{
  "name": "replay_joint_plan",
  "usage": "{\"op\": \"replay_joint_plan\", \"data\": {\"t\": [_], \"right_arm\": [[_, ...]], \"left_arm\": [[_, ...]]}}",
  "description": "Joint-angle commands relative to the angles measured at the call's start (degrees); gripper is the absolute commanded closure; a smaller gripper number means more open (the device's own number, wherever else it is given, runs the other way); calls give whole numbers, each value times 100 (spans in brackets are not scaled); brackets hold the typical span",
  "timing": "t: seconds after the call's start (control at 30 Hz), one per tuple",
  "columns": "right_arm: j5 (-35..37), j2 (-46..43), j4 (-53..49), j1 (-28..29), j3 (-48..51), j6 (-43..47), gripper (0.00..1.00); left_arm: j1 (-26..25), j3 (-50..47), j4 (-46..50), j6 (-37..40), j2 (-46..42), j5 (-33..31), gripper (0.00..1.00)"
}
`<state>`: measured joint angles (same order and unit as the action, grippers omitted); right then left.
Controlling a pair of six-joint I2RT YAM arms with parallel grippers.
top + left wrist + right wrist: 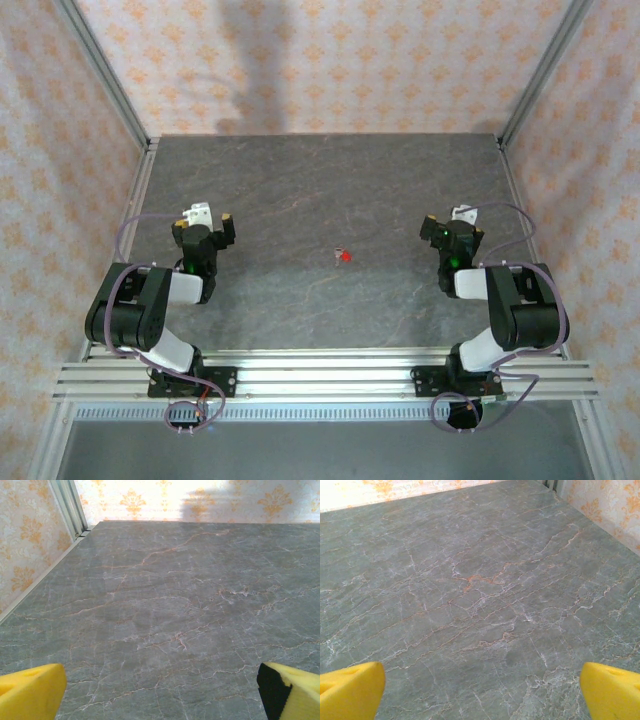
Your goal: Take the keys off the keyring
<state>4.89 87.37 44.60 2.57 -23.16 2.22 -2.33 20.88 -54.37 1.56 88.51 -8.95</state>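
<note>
The keyring [346, 257], a tiny bright red piece, lies on the grey marble table [300, 170] about midway between the two arms. A small pale key [339, 250] rests against its upper left side; the ring joining them is too thin to make out. My left gripper [208, 219] hovers well to the left of them, open and empty. My right gripper [452, 223] is about as far off on the right, also open. In the left wrist view my left gripper [160, 695] spans bare table between wide-set yellow fingertips [30, 692]. My right gripper [480, 692] stands the same way, fingertips [612, 692] far apart.
Patterned walls and aluminium frame posts [108, 80] enclose the table on three sides. A rail [320, 375] along the near edge carries both arm bases.
</note>
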Motion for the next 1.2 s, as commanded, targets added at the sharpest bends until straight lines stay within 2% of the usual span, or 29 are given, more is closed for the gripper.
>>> {"op": "replay_joint_plan", "data": {"t": [0.0, 0.67, 0.77, 0.87, 0.93, 1.0, 1.07, 1.13, 1.17], "right_arm": [[-3, -1, 5, -9, -95, 64, 1], [38, -28, 31, -11, -81, 60, 1], [173, -462, -903, -13, -414, -8, 1], [207, -868, -1740, -11, -745, -23, 1], [358, -1155, -2200, -11, -913, -282, 1], [217, -1528, -2490, -11, -1007, -508, 1], [350, -1910, -3119, -11, -1204, -1191, 1], [961, -2379, -4449, -15, -1577, -2669, 1], [832, -2508, -4759, -69, -1688, -2979, 1]], "left_arm": [[-40, -14, 49, 99, -66, 44, 0], [53, 45, 168, 13, -102, 108, 0], [18, 100, 714, -7, -602, -23, 0], [0, 424, 1709, -104, -1184, -351, 0], [-5, 734, 2458, -384, -1492, -573, 0], [13, 1048, 3116, -725, -1737, -502, 0], [64, 1258, 3568, -1393, -1987, -138, 0], [144, 1328, 3911, -2572, -2210, 114, 0], [214, 1272, 3769, -2939, -2285, 491, 0]]}}
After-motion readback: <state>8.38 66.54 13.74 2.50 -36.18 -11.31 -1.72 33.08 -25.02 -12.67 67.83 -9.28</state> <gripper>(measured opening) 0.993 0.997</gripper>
